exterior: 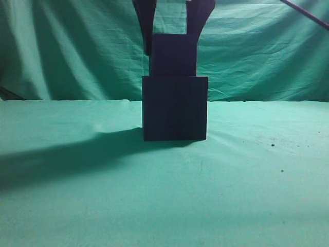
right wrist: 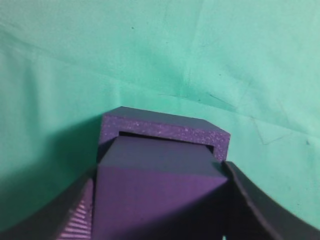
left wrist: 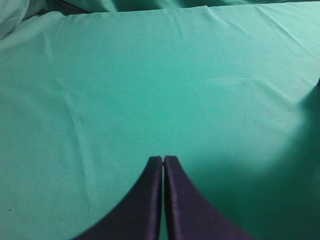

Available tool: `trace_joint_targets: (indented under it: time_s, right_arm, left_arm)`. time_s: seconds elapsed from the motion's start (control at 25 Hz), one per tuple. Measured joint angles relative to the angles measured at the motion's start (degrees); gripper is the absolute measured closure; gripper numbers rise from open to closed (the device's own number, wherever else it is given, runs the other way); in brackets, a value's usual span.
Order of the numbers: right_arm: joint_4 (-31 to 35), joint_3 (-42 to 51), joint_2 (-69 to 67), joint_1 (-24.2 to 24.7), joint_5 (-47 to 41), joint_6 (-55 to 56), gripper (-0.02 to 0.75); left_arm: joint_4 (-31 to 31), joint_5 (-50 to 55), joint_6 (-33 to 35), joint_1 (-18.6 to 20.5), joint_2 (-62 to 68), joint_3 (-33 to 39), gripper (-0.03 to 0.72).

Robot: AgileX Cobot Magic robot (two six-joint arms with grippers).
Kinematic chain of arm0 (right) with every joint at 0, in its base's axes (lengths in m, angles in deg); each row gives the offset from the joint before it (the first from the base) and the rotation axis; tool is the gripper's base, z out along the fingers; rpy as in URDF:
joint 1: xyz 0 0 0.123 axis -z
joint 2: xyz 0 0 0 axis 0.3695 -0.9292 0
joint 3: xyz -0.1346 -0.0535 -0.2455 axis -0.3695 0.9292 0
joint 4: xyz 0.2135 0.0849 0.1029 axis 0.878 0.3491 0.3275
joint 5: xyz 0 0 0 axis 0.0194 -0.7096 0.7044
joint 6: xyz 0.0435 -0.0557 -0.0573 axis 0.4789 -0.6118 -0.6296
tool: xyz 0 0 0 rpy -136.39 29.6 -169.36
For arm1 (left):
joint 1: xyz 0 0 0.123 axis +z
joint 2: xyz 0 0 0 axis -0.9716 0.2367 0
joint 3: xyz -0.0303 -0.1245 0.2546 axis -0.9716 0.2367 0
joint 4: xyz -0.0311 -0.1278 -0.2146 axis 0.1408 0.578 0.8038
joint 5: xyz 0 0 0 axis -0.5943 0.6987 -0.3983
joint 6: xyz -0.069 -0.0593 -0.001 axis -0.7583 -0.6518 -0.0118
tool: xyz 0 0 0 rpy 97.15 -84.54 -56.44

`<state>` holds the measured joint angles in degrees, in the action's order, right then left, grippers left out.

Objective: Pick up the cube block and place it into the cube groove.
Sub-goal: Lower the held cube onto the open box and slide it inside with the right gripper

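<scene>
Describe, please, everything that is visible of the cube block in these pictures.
The cube block is a plain dark purple cube with flat matte faces, upright and square-edged. The right hand holds it by two opposite sides, one finger on each. Its lower part sits inside the opening of the cube groove, whose speckled, foam-like rim shows behind it in the right wrist view. Most of it still stands above the groove.

dark purple cube block [right wrist: 155, 185], navy-black cube groove [exterior: 175, 108] with speckled violet rim, plain green cloth [exterior: 77, 206]
</scene>
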<state>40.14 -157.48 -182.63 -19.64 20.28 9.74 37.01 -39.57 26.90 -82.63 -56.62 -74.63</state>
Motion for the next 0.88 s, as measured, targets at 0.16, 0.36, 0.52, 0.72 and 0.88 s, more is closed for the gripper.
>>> trace_joint_targets:
  time_s: [0.16,0.36,0.52,0.72,0.88]
  right_arm:
    - [0.29,0.00,-0.46,0.00,1.13,0.12,0.302]
    - [0.40,0.00,-0.46,0.00,1.50,0.12,0.302]
    - [0.34,0.00,-0.46,0.00,1.50,0.12,0.302]
    - [0.34,0.00,-0.46,0.00,1.50,-1.17,0.302]
    - [0.43,-0.37,-0.46,0.00,1.15,-2.44,0.130]
  left_arm:
    - [0.00,0.00,0.00,0.00,0.00,0.00,0.688]
    - [0.00,0.00,0.00,0.00,0.00,0.00,0.688]
    - [0.00,0.00,0.00,0.00,0.00,0.00,0.688]
    - [0.00,0.00,0.00,0.00,0.00,0.00,0.688]
    - [0.00,0.00,0.00,0.00,0.00,0.00,0.688]
